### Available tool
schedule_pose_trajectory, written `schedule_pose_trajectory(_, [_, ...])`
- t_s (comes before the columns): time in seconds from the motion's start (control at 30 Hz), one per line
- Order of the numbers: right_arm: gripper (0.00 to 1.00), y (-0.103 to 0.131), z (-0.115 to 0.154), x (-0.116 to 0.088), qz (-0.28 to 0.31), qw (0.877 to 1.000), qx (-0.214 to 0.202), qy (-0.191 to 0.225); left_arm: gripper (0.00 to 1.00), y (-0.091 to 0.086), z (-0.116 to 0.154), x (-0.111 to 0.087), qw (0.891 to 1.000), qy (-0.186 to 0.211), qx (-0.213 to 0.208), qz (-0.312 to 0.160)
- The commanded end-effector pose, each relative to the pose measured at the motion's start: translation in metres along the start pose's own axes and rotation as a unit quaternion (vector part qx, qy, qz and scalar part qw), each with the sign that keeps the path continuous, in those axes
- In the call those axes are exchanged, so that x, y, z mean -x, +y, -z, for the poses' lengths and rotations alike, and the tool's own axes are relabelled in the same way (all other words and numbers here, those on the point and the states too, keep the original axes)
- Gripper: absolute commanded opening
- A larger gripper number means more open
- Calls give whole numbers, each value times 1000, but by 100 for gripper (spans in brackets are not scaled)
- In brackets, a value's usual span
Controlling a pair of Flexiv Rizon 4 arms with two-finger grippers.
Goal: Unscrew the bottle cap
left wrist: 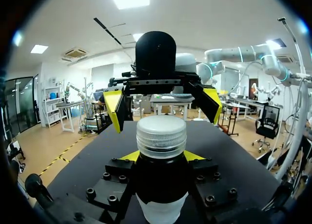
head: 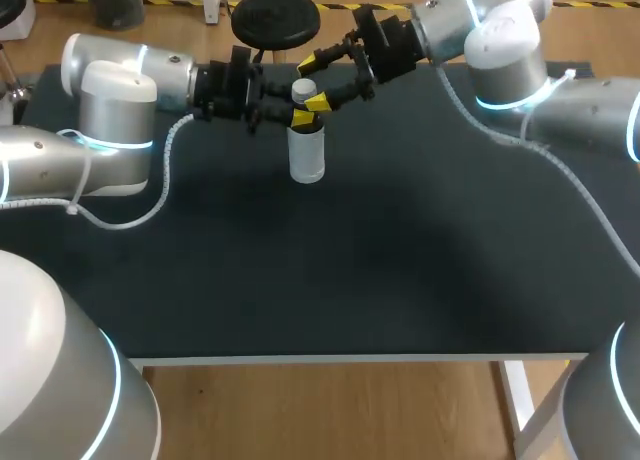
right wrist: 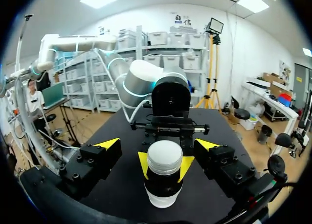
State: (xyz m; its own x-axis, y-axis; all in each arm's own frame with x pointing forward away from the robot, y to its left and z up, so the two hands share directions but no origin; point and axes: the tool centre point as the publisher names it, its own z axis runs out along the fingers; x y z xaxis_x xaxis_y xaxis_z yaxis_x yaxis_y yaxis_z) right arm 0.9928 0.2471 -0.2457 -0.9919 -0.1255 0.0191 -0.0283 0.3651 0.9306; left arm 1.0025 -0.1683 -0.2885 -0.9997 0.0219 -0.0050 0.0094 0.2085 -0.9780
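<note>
A small white bottle (head: pixel 306 158) stands upright on the black table (head: pixel 350 270), near its far edge. It has a dark band under a pale ribbed cap (head: pixel 304 87). My left gripper (head: pixel 303 116) comes in from the left and is shut on the bottle just below the cap. In the left wrist view its yellow tips sit on both sides of the bottle (left wrist: pixel 161 204), under the cap (left wrist: pixel 161 135). My right gripper (head: pixel 313 84) comes from the far right and stands wide open around the cap without touching it. Its own view shows the cap (right wrist: pixel 165 157) between its spread fingers (right wrist: pixel 108 144).
A black round stool (head: pixel 276 18) stands just beyond the table's far edge, behind the two grippers. White cables (head: pixel 165 165) hang from both arms over the table. Both arms' large elbows reach over the table's left and right sides.
</note>
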Motion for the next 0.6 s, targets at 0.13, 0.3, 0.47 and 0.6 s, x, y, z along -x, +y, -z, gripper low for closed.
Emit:
schedule_pose_trajectory(0.13, [100,0,-3,-5,-3,994,3,-108,0,0,1,0,1000,0,0,0])
schedule_pose_trajectory(0.3, [100,1,-5,-3,-3,995,5,-101,0,0,1,0,1000,0,0,0])
schedule_pose_trajectory(0.47, [100,1,-6,-2,-3,995,5,-96,0,0,1,0,1000,0,0,0])
schedule_pose_trajectory(0.6, [96,1,-6,-1,-2,996,5,-92,0,0,1,0,1000,0,0,0])
